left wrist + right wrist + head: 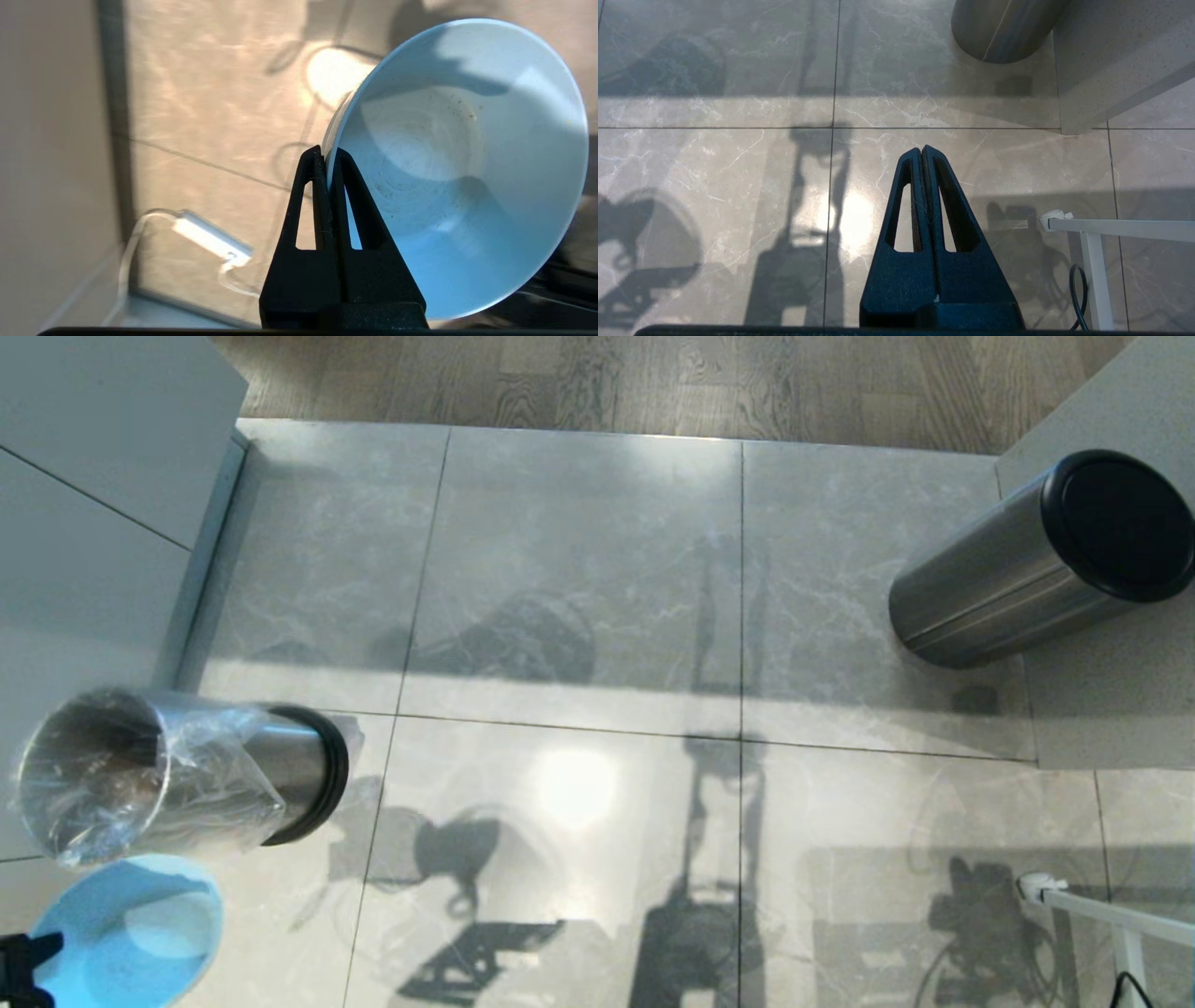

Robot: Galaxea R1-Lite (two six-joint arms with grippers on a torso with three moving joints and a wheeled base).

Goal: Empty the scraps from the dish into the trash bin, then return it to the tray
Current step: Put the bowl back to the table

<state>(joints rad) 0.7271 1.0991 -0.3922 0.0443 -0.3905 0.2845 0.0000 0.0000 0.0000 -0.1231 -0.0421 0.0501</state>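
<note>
At the near left corner of the head view, the small round pale-blue dish [131,933] hangs just on the near side of the small brushed-steel trash bin with its crinkled clear plastic liner [177,775], the two almost touching in that view though their heights cannot be compared. The left pincer [330,161] is pinching the dish's rim, one finger inside the bowl and one outside, and only a black scrap of it shows at the corner of the head view. In the left wrist view the dish stands tilted well up on edge, and its inside shows only faint specks; no carrot rounds or fry-like sticks can be seen, so the emptying looks done. The black tray is in none of the views, which means the return leg likely calls for turning away from the bin. The bin's open mouth sits at the far left with a pale cabinet face [84,523] close behind it, so room on that side is tight, while the grey tiled floor [579,616] to the right lies open as far as a second steel cylinder with a flat black top [1046,560] at the far right. The right pincer [922,151] hangs over the floor, fingers pressed together and holding nothing.
</note>
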